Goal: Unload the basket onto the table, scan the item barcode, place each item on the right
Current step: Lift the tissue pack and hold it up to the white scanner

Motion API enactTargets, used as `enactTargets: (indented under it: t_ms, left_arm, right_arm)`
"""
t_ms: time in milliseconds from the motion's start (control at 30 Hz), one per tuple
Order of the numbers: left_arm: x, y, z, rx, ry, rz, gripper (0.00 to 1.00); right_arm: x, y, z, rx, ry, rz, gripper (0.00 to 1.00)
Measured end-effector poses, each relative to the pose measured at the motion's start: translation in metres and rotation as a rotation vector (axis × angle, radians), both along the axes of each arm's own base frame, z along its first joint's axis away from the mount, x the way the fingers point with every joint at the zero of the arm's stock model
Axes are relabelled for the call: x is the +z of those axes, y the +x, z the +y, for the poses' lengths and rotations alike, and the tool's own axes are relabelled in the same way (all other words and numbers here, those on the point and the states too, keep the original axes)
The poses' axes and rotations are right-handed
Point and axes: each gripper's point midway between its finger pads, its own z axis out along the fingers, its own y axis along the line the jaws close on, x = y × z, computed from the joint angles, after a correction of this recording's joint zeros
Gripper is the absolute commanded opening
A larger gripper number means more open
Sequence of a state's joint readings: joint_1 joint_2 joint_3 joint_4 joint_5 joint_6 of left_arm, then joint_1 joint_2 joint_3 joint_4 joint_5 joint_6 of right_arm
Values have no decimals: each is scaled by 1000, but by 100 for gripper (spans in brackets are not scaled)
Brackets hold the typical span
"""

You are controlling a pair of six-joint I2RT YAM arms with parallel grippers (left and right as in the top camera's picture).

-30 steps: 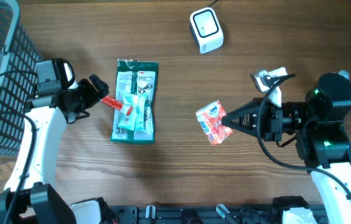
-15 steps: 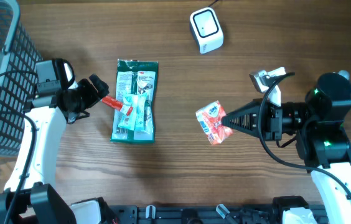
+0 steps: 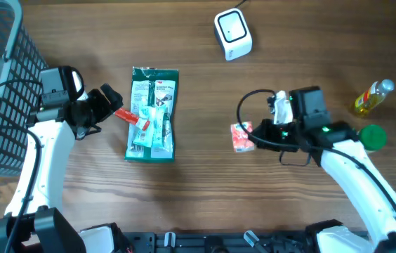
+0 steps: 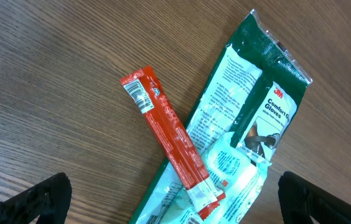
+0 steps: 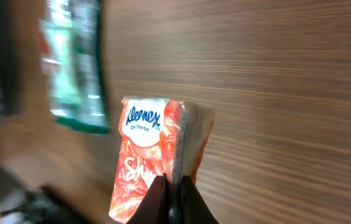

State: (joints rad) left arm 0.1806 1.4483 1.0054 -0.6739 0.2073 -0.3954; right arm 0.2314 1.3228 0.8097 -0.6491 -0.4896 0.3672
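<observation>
Right pincer (image 5: 174, 198): clamped on tissue pack (image 5: 154, 149)
Left pincer (image 3: 107, 107): apart, holding nothing
Scanner (image 3: 232, 34): well apart from pack, toward far edge of surface (image 3: 310, 49); right arm nearer

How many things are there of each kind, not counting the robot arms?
Packs: 4 (gloves, red stick, tissues, light teal packet)
Bottle: 1
Scanner: 1
Basket: 1
Green round thing: 1
Total: 8
</observation>
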Motion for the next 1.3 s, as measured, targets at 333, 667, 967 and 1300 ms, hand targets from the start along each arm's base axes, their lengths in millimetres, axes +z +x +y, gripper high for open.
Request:
enactTargets:
  t_ms: [333, 667, 967, 1300]
  left_arm:
    - [0, 0, 0, 1, 0, -1, 100]
    - [0, 0, 0, 0, 0, -1, 100]
    - [0, 0, 0, 0, 0, -1, 100]
    - [0, 0, 0, 0, 0, -1, 100]
  right_arm:
    - [213, 50, -40, 7, -306, -242, 4]
    - [183, 158, -36, 60, -543, -288, 4]
    - [78, 242, 13, 147, -697, -328, 4]
    - [28, 307, 41, 210, -1076, -559, 4]
